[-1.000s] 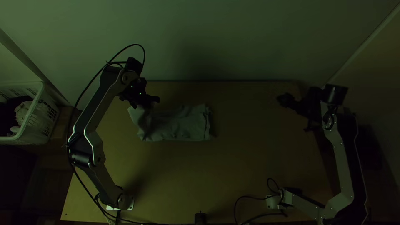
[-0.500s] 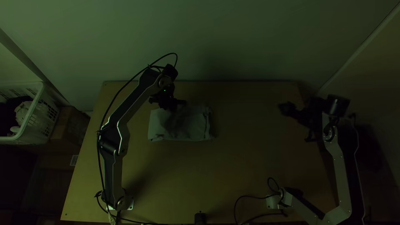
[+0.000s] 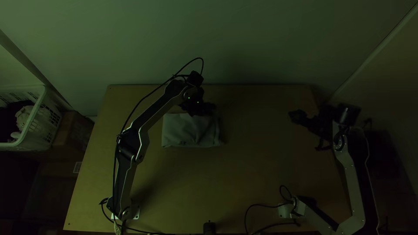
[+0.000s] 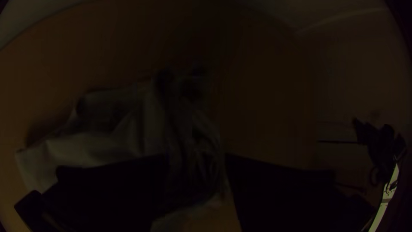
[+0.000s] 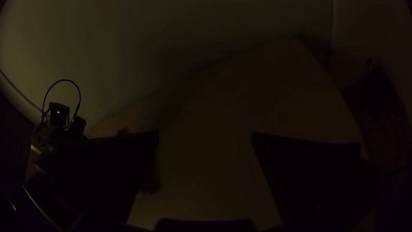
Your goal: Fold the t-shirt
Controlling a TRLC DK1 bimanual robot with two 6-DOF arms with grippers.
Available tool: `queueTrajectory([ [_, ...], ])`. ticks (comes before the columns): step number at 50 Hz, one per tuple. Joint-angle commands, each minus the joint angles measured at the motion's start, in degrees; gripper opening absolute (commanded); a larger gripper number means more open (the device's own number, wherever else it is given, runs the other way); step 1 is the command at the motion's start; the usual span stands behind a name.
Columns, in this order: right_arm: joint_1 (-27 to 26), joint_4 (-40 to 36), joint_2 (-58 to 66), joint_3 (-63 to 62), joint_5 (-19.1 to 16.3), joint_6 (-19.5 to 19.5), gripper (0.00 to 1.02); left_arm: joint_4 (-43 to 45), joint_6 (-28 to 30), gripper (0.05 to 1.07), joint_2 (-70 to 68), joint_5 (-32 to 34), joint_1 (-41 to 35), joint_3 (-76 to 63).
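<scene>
T-shirt (image 3: 185, 131): folded.
My left tool (image 3: 212, 109): at its one o'clock, part-open over cloth, grip unclear.
My right tool (image 3: 294, 115): wide open, empty.

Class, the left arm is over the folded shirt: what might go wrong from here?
The jaws of the left arm stand apart, with wrinkled cloth of the shirt showing between them; closing there might crease it or catch uneven layers. The bundle looks loose, so a tug could undo its folds.
</scene>
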Motion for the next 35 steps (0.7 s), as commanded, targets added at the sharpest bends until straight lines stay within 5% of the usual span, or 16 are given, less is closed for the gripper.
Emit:
queueTrajectory([
  [1,0.89,1.31,-1.00,-2.33,-0.39,1.49,0.99,2.21,-3.98,1.03,-1.04,2.45,-1.06,2.39],
  [13,1.42,4.21,-0.30,-2.59,-0.39,1.49,0.99,-2.01,-3.01,1.03,-4.11,8.16,1.05,1.51],
  [35,0.71,9.48,0.58,2.42,1.63,-1.23,0.99,-3.68,4.72,1.03,-16.95,4.82,10.28,-2.09],
])
